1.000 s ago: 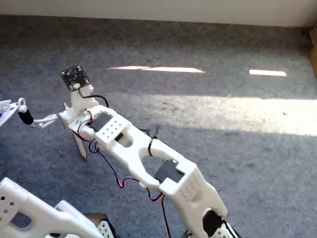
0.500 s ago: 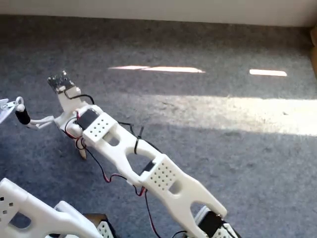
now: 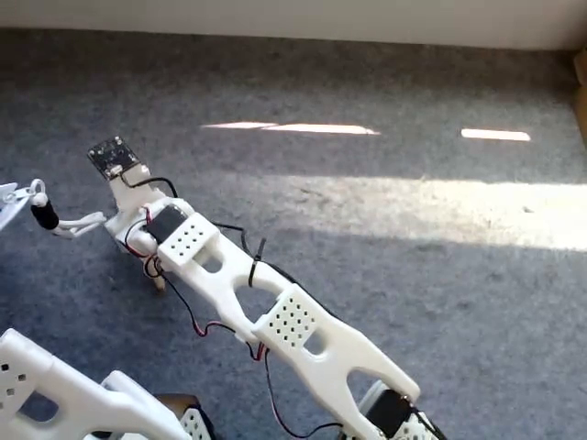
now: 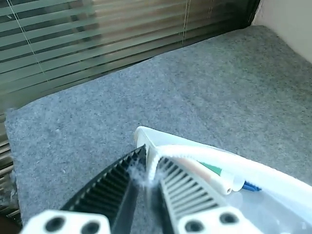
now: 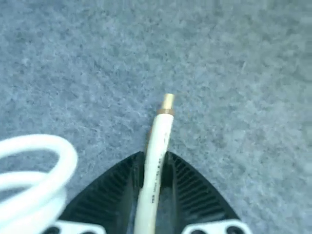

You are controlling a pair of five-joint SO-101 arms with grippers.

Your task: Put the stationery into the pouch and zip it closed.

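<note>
My left gripper (image 4: 146,157) is shut on the white rim of the translucent pouch (image 4: 204,153). Inside the pouch lie a white and green marker (image 4: 209,171) and something blue (image 4: 251,186). A corner of the pouch (image 3: 7,200) shows at the left edge of the high view. My right gripper (image 5: 155,157) is closing on a white pen (image 5: 160,134) with a gold tip, lying on the carpet. In the high view the right arm (image 3: 229,275) stretches out toward the pouch corner, and the pen (image 3: 154,273) points down below its wrist.
Grey carpet (image 3: 385,238) covers the floor, with sunlit patches across the middle and right. Part of the left arm (image 3: 55,399) sits at the bottom left. A white cable loop (image 5: 34,161) hangs beside the right gripper. Window blinds (image 4: 97,34) stand beyond the carpet edge.
The right arm has stretched out and sunk lower, carrying its wrist a little to the left, closer to the pouch corner. The left arm has stayed put.
</note>
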